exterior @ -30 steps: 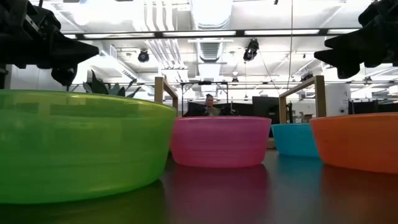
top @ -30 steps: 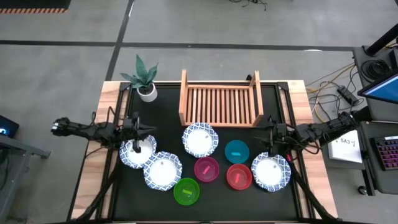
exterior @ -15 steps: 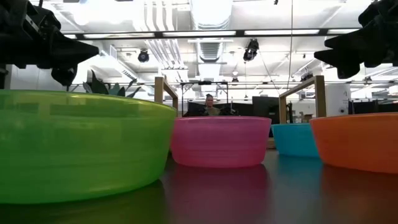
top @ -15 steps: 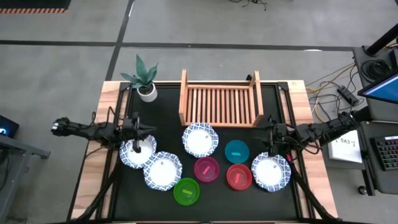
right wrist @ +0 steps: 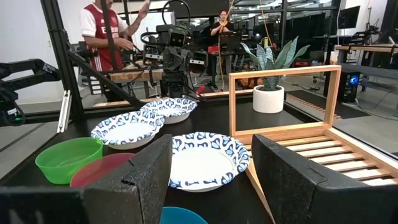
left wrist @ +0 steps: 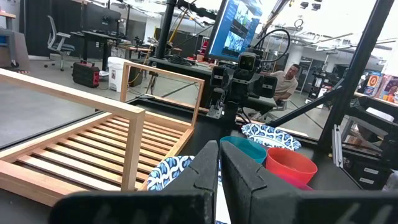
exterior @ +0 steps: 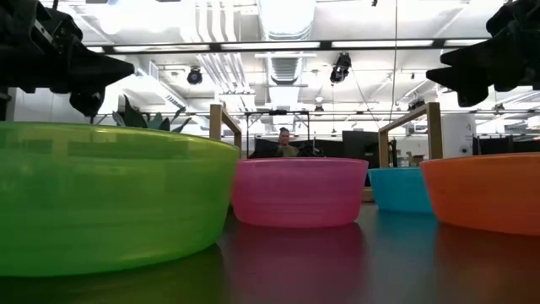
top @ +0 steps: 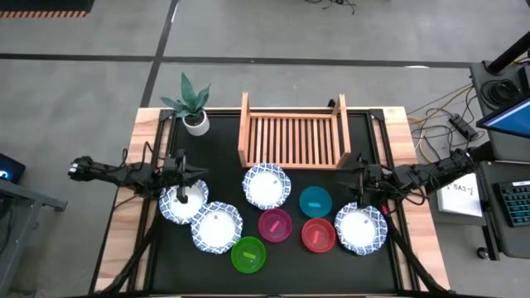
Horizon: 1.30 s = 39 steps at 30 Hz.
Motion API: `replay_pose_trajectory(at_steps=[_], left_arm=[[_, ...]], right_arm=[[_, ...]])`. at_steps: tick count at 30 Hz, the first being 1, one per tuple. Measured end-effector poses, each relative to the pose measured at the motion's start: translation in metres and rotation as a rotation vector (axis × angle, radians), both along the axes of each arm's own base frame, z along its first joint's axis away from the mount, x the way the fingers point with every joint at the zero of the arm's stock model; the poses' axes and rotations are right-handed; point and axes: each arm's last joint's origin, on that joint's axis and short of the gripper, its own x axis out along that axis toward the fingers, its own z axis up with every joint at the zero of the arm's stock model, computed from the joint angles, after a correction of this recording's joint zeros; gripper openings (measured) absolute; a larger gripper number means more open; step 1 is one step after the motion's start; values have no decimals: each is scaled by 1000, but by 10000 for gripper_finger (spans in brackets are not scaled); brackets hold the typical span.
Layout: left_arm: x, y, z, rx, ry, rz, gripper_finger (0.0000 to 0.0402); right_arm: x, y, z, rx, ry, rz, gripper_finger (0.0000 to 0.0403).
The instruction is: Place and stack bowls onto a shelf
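The wooden slatted shelf (top: 291, 131) stands at the far middle of the black mat with nothing on it. In front of it lie several white bowls with blue rims (top: 267, 185) (top: 217, 227) (top: 184, 203) (top: 361, 228) and the teal (top: 315, 201), magenta (top: 275, 224), red (top: 318, 235) and green (top: 248, 254) bowls, each resting on its base. My left gripper (top: 199, 174) (left wrist: 219, 163) hovers shut and level over the far rim of the leftmost white bowl. Over the far rim of the rightmost white bowl, my right gripper (top: 356, 178) (right wrist: 211, 163) hovers open and level, with nothing between its fingers.
A potted plant (top: 195, 116) in a small white pot stands at the far left corner beside the shelf. The table's wooden borders (top: 418, 207) run along the mat's left and right. People (right wrist: 106, 31) and desks show in the room beyond.
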Motion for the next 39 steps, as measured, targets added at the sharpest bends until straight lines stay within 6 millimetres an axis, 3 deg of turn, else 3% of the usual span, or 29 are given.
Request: replay_pose_trajectory(at_steps=[12, 15, 17, 21, 28, 32, 39], left_arm=[[0, 0, 0, 0, 0, 1, 0], [0, 0, 0, -1, -2, 4, 0], [0, 1, 1, -6, -14, 27, 0], [-1, 1, 8, -71, -95, 30, 0], [-6, 2, 27, -147, -301, 19, 0], [-10, 3, 35, -245, -415, -27, 0], [-17, 2, 49, -275, -582, -123, 0]], right_arm=[[0, 0, 3, 11, -33, -1, 210], [-1, -1, 10, 263, -125, -24, 210], [-2, -6, 14, 407, -208, -136, 210], [-2, -8, 18, 450, -265, -205, 210], [6, -5, 34, 429, -392, -165, 210], [19, 2, 47, 414, -398, -72, 210], [72, 24, 88, 250, -229, -84, 210]])
